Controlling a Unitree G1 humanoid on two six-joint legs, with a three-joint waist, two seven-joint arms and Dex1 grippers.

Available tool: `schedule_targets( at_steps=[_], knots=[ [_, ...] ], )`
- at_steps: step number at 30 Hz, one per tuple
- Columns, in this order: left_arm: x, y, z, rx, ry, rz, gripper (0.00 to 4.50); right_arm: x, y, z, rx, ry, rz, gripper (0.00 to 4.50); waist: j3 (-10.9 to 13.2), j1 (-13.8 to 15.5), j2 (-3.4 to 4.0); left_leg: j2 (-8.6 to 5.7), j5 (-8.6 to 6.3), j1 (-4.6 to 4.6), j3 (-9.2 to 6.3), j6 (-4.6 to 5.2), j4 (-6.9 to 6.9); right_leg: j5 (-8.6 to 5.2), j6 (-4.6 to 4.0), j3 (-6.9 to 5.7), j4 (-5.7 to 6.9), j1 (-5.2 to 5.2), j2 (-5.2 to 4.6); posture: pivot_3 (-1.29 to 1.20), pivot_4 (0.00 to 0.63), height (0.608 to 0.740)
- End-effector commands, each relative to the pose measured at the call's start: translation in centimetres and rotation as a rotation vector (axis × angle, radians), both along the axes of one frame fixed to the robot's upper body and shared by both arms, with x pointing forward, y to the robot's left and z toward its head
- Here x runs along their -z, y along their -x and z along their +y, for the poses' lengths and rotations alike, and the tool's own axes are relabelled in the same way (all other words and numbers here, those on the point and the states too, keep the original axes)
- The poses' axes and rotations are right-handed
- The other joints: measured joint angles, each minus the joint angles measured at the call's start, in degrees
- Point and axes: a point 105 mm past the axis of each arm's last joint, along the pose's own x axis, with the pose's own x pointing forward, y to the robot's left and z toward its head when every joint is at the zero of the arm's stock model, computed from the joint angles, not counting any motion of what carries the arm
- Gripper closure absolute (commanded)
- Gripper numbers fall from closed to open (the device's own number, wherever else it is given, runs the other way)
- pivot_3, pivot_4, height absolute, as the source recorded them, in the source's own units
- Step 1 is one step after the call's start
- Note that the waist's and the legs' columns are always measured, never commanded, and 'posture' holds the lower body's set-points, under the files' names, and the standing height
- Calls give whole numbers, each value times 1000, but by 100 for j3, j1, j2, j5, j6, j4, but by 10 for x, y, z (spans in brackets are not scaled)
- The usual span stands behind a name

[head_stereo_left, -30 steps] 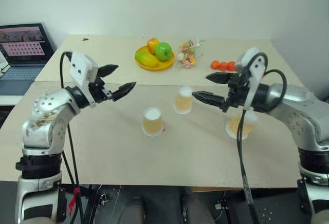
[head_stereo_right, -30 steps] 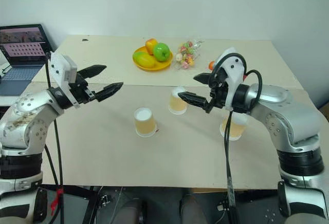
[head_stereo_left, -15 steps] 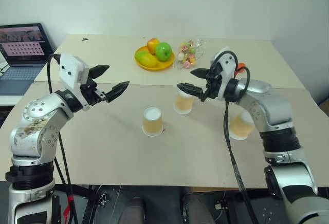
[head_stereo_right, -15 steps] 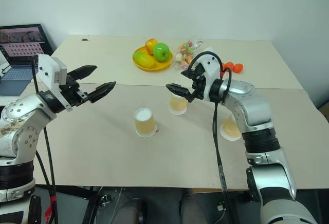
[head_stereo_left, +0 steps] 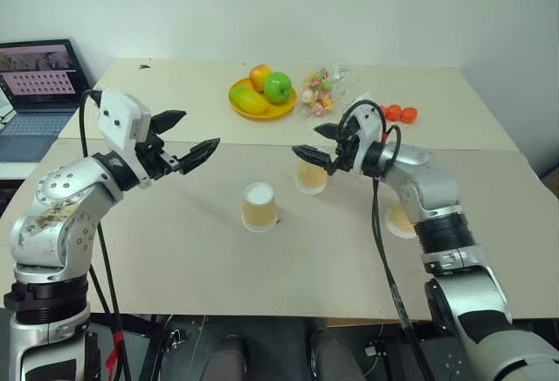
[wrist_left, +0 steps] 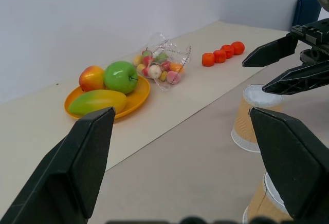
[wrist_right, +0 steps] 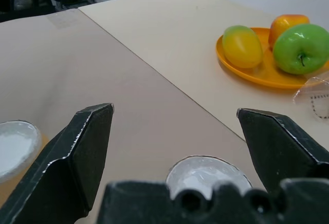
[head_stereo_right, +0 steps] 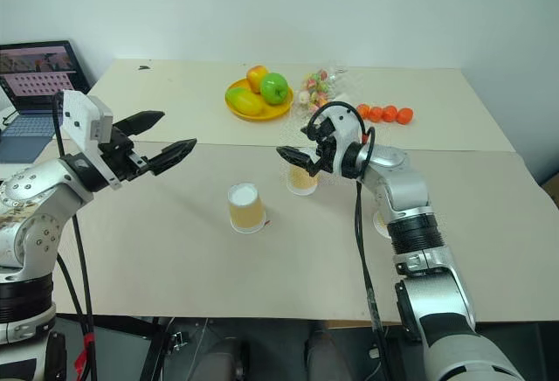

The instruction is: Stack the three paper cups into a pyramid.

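While three upturned paper cups (head_stereo_left: 260,206) stood apart on the table (head_stereo_left: 175,250), right gripper (head_stereo_left: 316,143) spread wide just above the far cup (head_stereo_left: 311,176), left gripper (head_stereo_left: 190,139) wide open, empty, third cup (head_stereo_left: 400,219) beside the right forearm.

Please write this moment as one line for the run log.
right gripper: open, above far cup | left gripper: open, holds nothing | cups: three inverted, apart, unstacked | pyramid: not begun

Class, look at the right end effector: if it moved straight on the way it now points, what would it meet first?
Probably nothing: the right end effector, open, hangs just above an upturned paper cup and points across the table; depth is uncertain.
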Motion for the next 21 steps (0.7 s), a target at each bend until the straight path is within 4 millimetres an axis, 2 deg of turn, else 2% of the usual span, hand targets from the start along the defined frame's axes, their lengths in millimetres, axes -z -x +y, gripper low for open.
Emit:
schedule_targets(
  at_steps=[1, 6, 15, 21],
  knots=[
    [-20, 5, -3, 5, -10, -74, 69, -21, -6, -7, 31, -32, -86, 0, 0, 0, 0, 0, 0, 0, 0, 0, 0, 0, 0, 0, 0, 0, 0, 0, 150, 734],
    [-19, 5, -4, 10, -20, -72, 69, -17, -11, -11, 60, -50, -75, 0, 0, -16, 0, 0, 0, 2, 0, 0, -1, 1, -1, 1, 1, 0, 0, 0, 150, 734],
    [-18, 3, -4, 9, -21, -70, 69, -4, -9, -6, 55, -61, -47, 0, 0, -15, 1, 0, 0, 2, 0, 0, -3, 1, -1, 0, 1, 0, 0, 0, 150, 734],
    [-17, 4, -5, 15, -25, -69, 69, 5, -8, -9, 58, -50, -27, 0, 0, -13, 1, 0, 0, 1, 0, 0, -3, 1, -1, 0, 0, 0, 0, 0, 150, 734]
  ],
)
